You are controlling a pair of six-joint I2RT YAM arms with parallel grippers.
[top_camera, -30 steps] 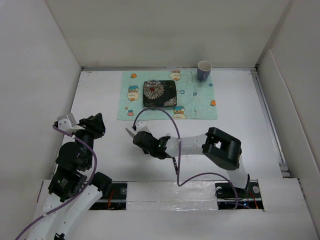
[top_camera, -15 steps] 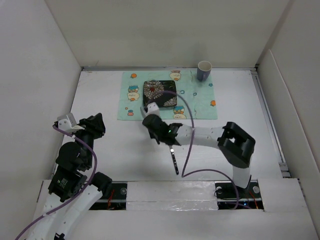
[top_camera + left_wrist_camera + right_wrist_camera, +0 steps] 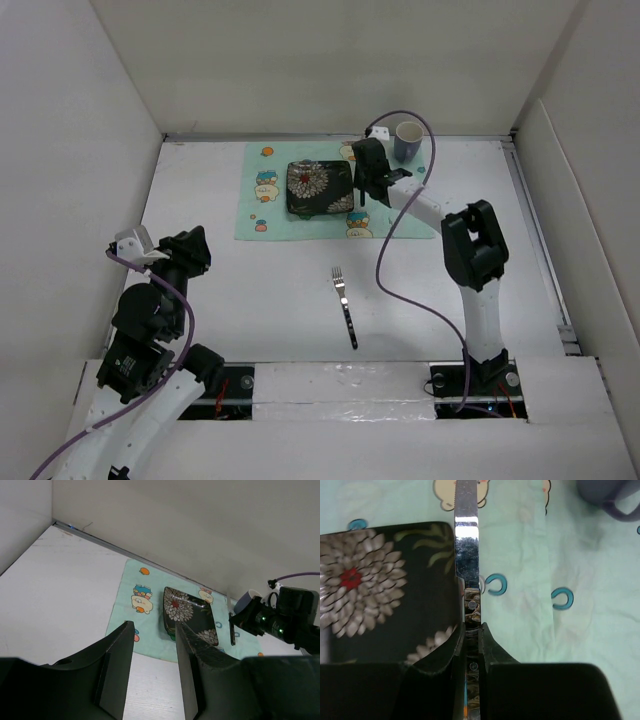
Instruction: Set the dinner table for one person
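My right gripper (image 3: 362, 180) is shut on a knife (image 3: 466, 545) with a dark riveted handle. It holds the knife above the mint-green cartoon cloth (image 3: 400, 215), along the right edge of the dark flowered square plate (image 3: 319, 187), blade pointing away. In the right wrist view the jaws (image 3: 472, 630) clamp the handle, with the plate (image 3: 380, 590) to the left. A fork (image 3: 344, 305) lies on the white dinner table (image 3: 200, 200), nearer the arms. A blue-grey cup (image 3: 408, 140) stands at the cloth's far right corner. My left gripper (image 3: 190, 250) is open and empty over the table's left side (image 3: 154, 627).
White upright panels edge the table on the left, far and right sides. A purple cable loops from the right arm over the table's middle (image 3: 385, 260). The cup (image 3: 612, 497) is just right of and beyond the knife.
My right gripper has swung from the table's middle to the far side beside the plate, carrying the knife. The fork now lies uncovered on the table. The left arm has not moved.
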